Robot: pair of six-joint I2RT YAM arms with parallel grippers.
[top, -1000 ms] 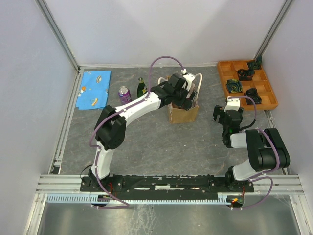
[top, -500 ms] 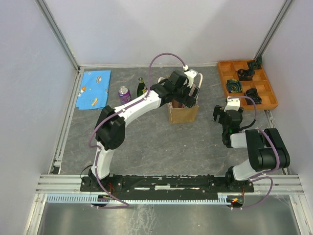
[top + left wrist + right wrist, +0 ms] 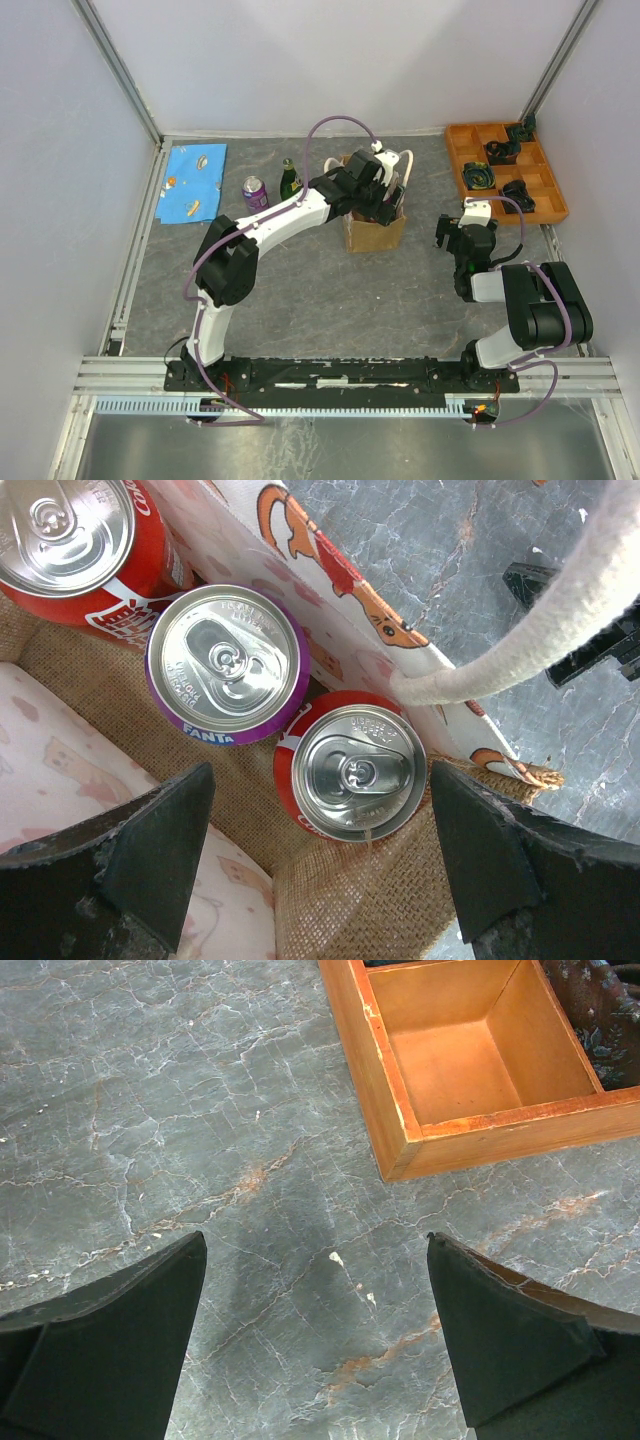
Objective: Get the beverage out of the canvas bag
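The tan canvas bag (image 3: 375,232) stands upright mid-table with white rope handles (image 3: 560,610). My left gripper (image 3: 385,205) hangs open over its mouth. In the left wrist view the open left gripper (image 3: 320,835) looks down into the bag's burlap inside (image 3: 340,900). Three cans stand upright inside: a red can (image 3: 352,770) between and just above the fingertips, a purple Fanta can (image 3: 225,665) beside it, and another red can (image 3: 70,540) at the top left. My right gripper (image 3: 455,240) is open and empty over bare table (image 3: 300,1260), right of the bag.
A purple can (image 3: 255,193) and a green bottle (image 3: 289,180) stand left of the bag. A blue cloth (image 3: 194,180) lies at the far left. An orange compartment tray (image 3: 505,170) with dark objects sits back right; its corner shows in the right wrist view (image 3: 400,1130).
My left gripper rose slightly over the bag half a second ago and has come back down over its mouth. The right arm has not moved.
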